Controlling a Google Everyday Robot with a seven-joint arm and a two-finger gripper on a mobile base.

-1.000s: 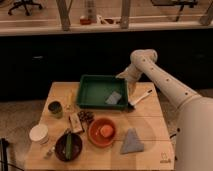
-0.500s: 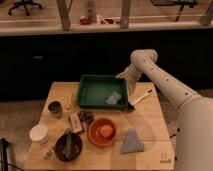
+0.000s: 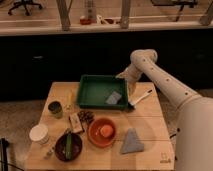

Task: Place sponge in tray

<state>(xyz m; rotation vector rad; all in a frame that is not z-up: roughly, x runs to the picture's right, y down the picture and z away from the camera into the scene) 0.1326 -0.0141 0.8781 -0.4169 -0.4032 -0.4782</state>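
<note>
My gripper [image 3: 123, 80]: at the end of my arm [image 3: 159, 79], which reaches in from the right and bends down over the far right corner of the tray; open or closed, I cannot tell
Tray [image 3: 85, 93]: dark green, rectangular, low walls; it sits at the far middle of the wooden table [image 3: 152, 129], directly under my gripper's end
Sponge [image 3: 114, 97]: a grey-blue slab lying inside the tray, on its floor near the right wall; it sits lower in the view than my gripper, and I cannot tell whether the two touch
White-handled utensil [image 3: 140, 97]: on the table just beside the tray's right wall, lying at a slant
Orange bowl [image 3: 95, 137]: round, in front of the tray; a small orange lump [image 3: 105, 131] rests in it
Grey wedge [image 3: 132, 142]: flat on the table to the right of the orange bowl, near it
Packet [image 3: 76, 122]: small, between the tray's front left corner and the orange bowl
Dark bowl [image 3: 60, 150]: at the front left; a long green thing [image 3: 68, 144] lies across it
White cup [image 3: 39, 134]: near the table's left edge, beside the dark bowl
Dark green cup [image 3: 55, 108]: on the left side, well apart from the tray
</note>
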